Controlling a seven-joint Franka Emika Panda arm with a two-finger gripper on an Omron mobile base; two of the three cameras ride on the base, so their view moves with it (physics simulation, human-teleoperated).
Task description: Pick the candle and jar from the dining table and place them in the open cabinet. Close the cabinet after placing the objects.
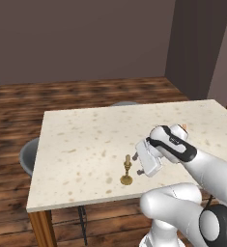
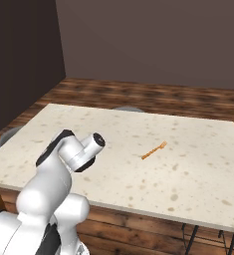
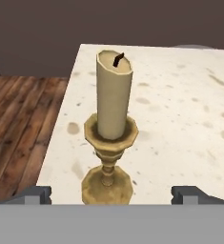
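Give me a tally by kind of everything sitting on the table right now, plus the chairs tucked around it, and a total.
Candle on its brass holder, near the table's front edge: 1
Thin orange stick lying flat on the top: 1
Grey chairs, partly hidden under the table: 3 in sight
Total: 5

The candle (image 1: 127,170) stands upright on the desk (image 1: 86,144), near its front edge. The tool (image 1: 137,164) sits just to the candle's right, level with it, its fingers spread wide with the candle ahead between them in the hand view (image 3: 111,128). A thin stick (image 2: 154,150) lies flat near the desk's middle. Three chairs (image 1: 29,157) stand at the desk's left, far and right sides.
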